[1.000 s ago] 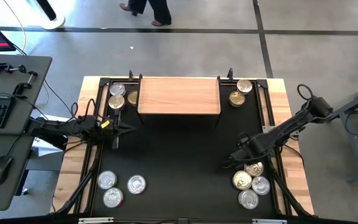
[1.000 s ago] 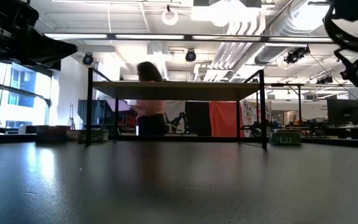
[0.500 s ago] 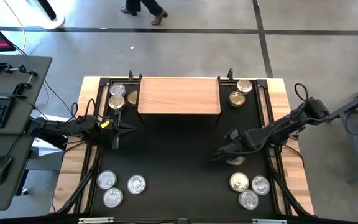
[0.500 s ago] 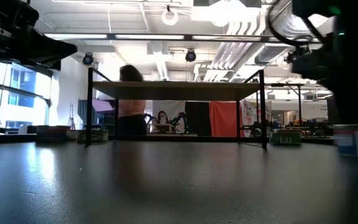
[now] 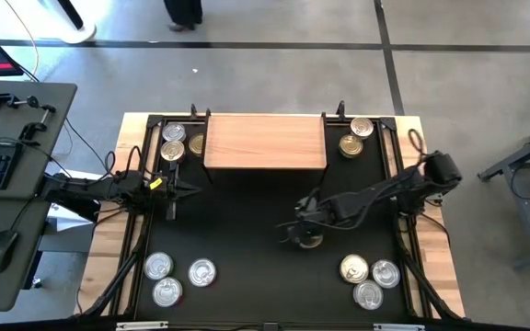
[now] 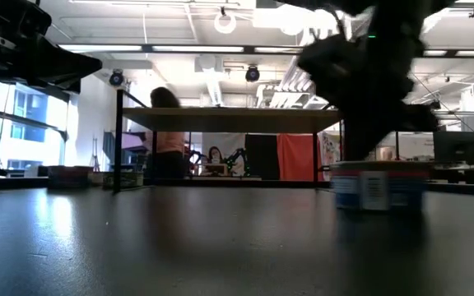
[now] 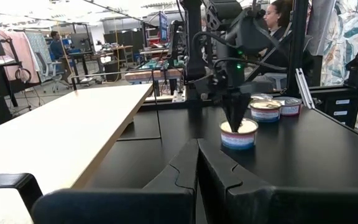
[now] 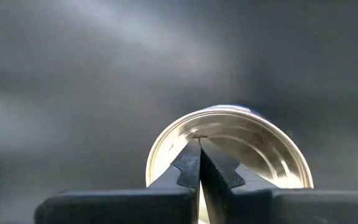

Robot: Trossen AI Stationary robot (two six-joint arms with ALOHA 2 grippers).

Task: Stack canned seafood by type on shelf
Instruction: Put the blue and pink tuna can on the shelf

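While the left gripper (image 5: 175, 187) is kept at nine o'clock on the black mat (image 5: 247, 230), fingers pressed together and empty, the right gripper (image 5: 304, 234) is seen near the mat's centre, its fingers closed together with their tips on the lid of a blue-labelled tin (image 7: 238, 134). That tin is found at six o'clock from the shelf (image 5: 265, 141), resting on the mat.
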